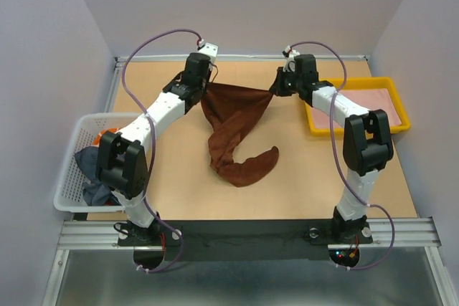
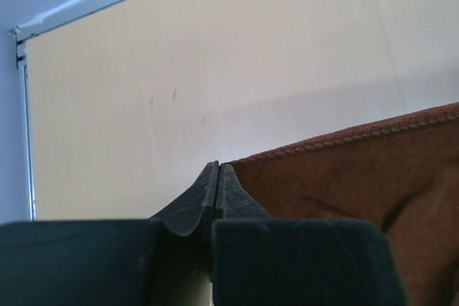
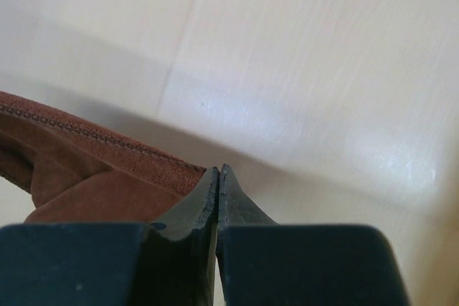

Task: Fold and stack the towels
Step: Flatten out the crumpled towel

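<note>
Basket (image 1: 70,173) with navy towel (image 1: 88,162), orange towel (image 1: 98,137); tray (image 1: 366,81) perhaps pink-lined

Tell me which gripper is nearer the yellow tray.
Right. The right gripper sits just left of the yellow tray, pinching one corner of the towel; the left gripper holds the other corner, farther left across the table.

White mesh basket (image 1: 70,171), yellow tray (image 1: 400,103), table (image 1: 301,177)
</note>
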`<state>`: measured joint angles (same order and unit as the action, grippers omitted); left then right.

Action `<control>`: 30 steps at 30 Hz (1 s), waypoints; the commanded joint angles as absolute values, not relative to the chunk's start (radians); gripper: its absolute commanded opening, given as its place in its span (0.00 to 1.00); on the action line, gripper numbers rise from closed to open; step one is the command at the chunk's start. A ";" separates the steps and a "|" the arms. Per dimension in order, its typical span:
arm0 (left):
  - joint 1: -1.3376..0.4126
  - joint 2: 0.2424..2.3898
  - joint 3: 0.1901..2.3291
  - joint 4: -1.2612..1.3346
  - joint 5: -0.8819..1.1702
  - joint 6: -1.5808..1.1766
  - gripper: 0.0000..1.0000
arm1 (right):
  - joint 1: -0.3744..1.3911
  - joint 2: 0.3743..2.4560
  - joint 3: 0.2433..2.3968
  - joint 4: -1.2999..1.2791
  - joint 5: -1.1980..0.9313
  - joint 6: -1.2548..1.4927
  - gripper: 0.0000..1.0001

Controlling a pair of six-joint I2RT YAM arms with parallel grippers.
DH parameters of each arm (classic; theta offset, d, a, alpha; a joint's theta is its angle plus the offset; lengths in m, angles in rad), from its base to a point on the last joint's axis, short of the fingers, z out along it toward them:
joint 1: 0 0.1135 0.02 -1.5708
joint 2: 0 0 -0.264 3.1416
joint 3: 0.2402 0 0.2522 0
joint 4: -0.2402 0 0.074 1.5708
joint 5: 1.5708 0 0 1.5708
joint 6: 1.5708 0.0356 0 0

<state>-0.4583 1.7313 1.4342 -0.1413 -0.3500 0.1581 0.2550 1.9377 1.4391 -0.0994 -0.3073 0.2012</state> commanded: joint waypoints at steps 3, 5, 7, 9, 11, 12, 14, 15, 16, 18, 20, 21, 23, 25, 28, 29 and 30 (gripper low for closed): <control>-0.457 1.517 1.575 -0.140 -0.359 0.121 0.00 | 0.250 1.786 1.560 -0.077 -0.247 0.150 0.00; -0.457 1.477 1.639 -0.147 -0.360 0.118 0.00 | 0.250 1.731 1.612 -0.077 -0.226 0.150 0.01; -0.457 1.418 1.678 -0.146 -0.353 0.114 0.00 | 0.250 1.695 1.650 -0.075 -0.215 0.153 0.01; -0.459 1.362 1.730 -0.146 -0.338 0.114 0.00 | 0.250 1.642 1.703 -0.074 -0.216 0.161 0.00; -0.459 1.327 1.770 -0.153 -0.293 0.109 0.00 | 0.252 1.608 1.730 -0.074 -0.227 0.166 0.00; -0.459 1.290 1.781 -0.158 -0.276 0.106 0.00 | 0.250 1.586 1.746 -0.075 -0.235 0.166 0.01; -0.459 1.250 1.796 -0.169 -0.220 0.100 0.00 | 0.250 1.525 1.756 -0.074 -0.264 0.161 0.00; -0.460 1.205 1.796 -0.169 -0.195 0.098 0.00 | 0.250 1.502 1.755 -0.074 -0.276 0.157 0.01; -0.462 1.181 1.795 -0.170 -0.169 0.097 0.00 | 0.250 1.479 1.752 -0.075 -0.300 0.152 0.01; -0.462 1.110 1.789 -0.172 -0.088 0.097 0.00 | 0.250 1.401 1.738 -0.075 -0.325 0.138 0.01; -0.463 1.062 1.779 -0.172 -0.007 0.097 0.00 | 0.252 1.315 1.710 -0.074 -0.363 0.123 0.01; -0.463 1.040 1.778 -0.173 0.027 0.097 0.00 | 0.250 1.284 1.701 -0.074 -0.379 0.118 0.01; -0.465 0.979 1.770 -0.173 0.082 0.100 0.00 | 0.250 1.200 1.675 -0.075 -0.417 0.111 0.00; -0.463 0.931 1.770 -0.178 0.118 0.101 0.00 | 0.250 1.149 1.657 -0.077 -0.451 0.104 0.01; -0.463 0.891 1.785 -0.183 0.181 0.091 0.00 | 0.250 1.066 1.651 -0.077 -0.488 0.104 0.00; -0.465 0.885 1.795 -0.183 0.201 0.078 0.00 | 0.250 1.052 1.654 -0.075 -0.492 0.109 0.00; -0.463 0.881 1.822 -0.189 0.210 0.074 0.00 | 0.250 1.033 1.664 -0.077 -0.495 0.107 0.01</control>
<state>-0.4778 0.9321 1.7500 -0.2493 0.1951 0.0734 0.2764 1.0863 1.6592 -0.0757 -0.5339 0.1486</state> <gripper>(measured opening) 0.062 0.022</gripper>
